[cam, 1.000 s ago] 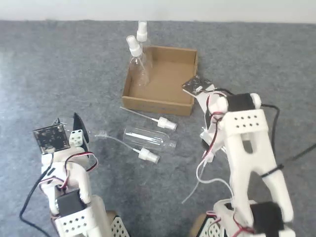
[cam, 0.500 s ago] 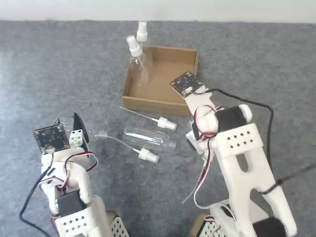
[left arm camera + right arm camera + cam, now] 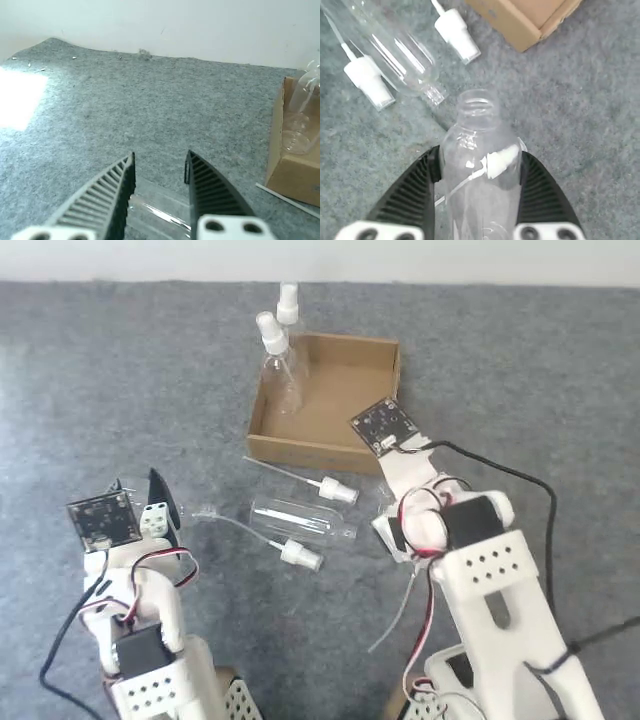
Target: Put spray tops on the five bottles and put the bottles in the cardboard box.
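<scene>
Got the cardboard box (image 3: 315, 453) far-middle on the table (image 3: 100, 360), with two capped bottles (image 3: 278, 370) standing at its far-left corner. Just near of the box, a far spray top (image 3: 338, 491), tube trailing off to the far left. Near of that, a lying bottle (image 3: 300, 519), neck to the right. Nearer again, a near spray top (image 3: 301, 556), tube running left toward the left claw (image 3: 160, 156). Over at near left, that claw with a crosswise bottle (image 3: 160, 212) under it. Right of the lying bottle, near-right of the box: right claw (image 3: 480, 156) with an open bottle (image 3: 480, 130), mouth close by the lying bottle's neck.
</scene>
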You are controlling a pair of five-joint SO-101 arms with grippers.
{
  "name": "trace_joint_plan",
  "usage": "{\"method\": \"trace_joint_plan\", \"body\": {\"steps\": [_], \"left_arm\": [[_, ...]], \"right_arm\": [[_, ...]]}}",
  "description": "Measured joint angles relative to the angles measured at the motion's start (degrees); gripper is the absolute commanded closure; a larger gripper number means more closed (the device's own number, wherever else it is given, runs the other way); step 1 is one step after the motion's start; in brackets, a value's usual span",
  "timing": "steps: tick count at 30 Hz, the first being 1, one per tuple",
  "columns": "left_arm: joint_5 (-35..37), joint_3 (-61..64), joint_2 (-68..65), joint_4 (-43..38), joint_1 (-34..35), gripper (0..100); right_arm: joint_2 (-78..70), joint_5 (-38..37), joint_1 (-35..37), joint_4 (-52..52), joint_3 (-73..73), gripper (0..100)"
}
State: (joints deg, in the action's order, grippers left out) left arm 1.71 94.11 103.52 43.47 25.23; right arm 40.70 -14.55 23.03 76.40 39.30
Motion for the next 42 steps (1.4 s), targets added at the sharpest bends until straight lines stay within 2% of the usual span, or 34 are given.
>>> {"method": "trace_joint_plan", "body": {"steps": [18,42], "left_arm": [[0.0,0.0,0.0,0.0,0.0,85],[0.0,0.0,0.0,0.0,0.0,85]], "right_arm": [[3.1,0.3,0.0,-7.6,7.9,95.0],[25.2,0.5,0.2,-7.6,18.2,95.0]]}}
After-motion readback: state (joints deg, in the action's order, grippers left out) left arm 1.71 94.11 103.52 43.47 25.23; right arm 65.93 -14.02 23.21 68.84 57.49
